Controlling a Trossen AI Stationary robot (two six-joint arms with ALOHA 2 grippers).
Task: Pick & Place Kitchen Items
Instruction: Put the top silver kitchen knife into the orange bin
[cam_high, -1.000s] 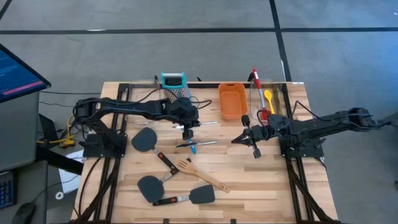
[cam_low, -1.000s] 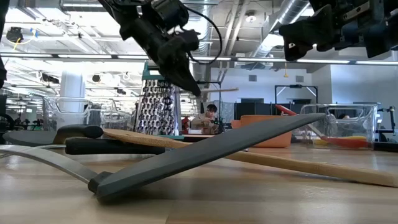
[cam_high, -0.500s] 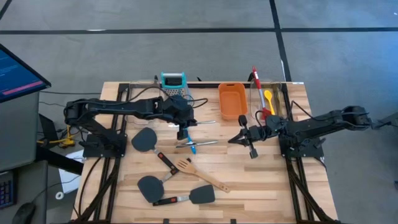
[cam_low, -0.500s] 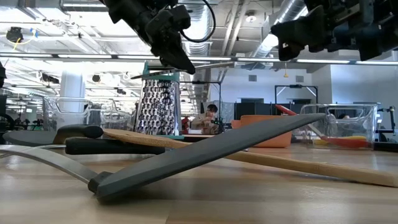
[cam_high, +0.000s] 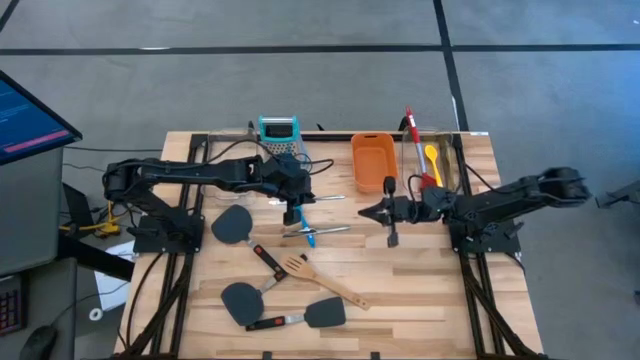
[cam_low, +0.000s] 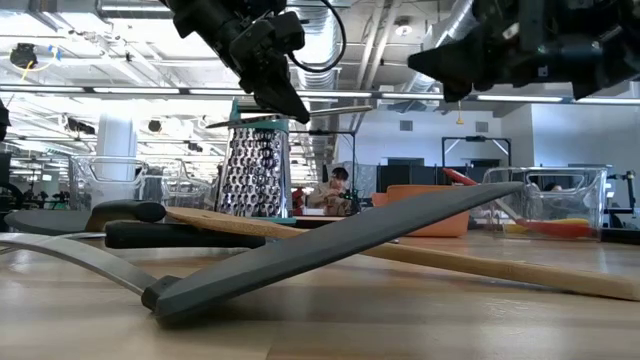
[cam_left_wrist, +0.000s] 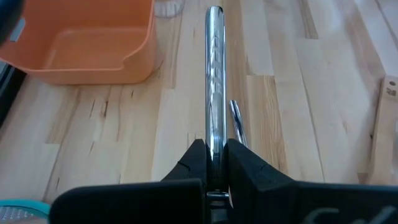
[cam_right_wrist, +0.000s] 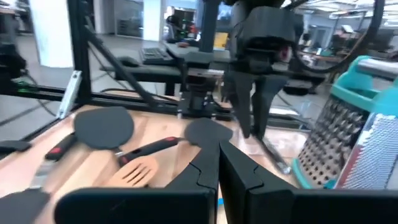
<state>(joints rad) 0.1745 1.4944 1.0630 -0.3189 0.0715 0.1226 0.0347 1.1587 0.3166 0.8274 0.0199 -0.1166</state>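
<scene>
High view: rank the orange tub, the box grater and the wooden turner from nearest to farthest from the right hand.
Measured from the right hand, shut and empty near the table's middle:
1. Orange tub, just beyond it toward the far edge.
2. Wooden turner, on the near side, toward the left arm.
3. Box grater, at the far edge beyond the left hand, farthest by a modest margin.

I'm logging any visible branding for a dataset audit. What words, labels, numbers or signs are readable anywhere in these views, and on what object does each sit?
None can be read.
Monitor at the table's left edge: coloured lines of text, too small to read.
Box grater, orange tub and the utensils: no label shows.
Room behind the table in the low view: no legible sign.
</scene>
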